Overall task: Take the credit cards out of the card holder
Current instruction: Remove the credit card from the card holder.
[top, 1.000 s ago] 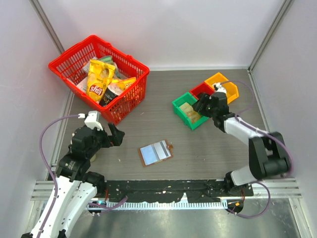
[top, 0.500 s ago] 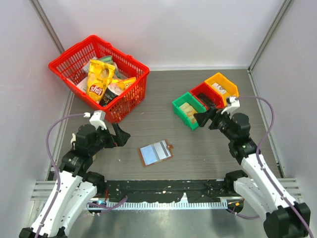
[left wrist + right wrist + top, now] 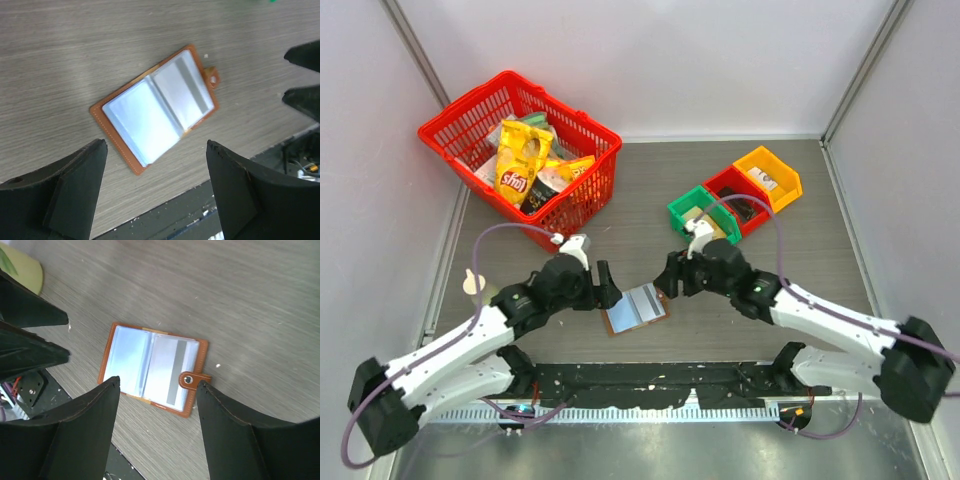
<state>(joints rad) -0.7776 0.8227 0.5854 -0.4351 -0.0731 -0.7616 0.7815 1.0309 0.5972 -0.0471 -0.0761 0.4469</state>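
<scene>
the card holder lies open and flat on the grey wood-grain table, near its front edge and between the two arms. its pale blue-grey inner faces are up and its small brown tab points toward the right arm's side. the panel nearer the tab shows a darker grey stripe; whether a card sits in either sleeve cannot be told. the left gripper is well above the table near the holder's left edge, jaws spread wide with nothing between them (in its wrist view the whole holder shows in the gap between the dark fingers). the right gripper is well above the table near the tab end, likewise wide open and holding nothing; it does not touch the tab. tan blocky items show in the green bin, apart from the holder, with a red bin and an orange bin in a row beyond it. a red basket of yellow snack bags stands at the far left
</scene>
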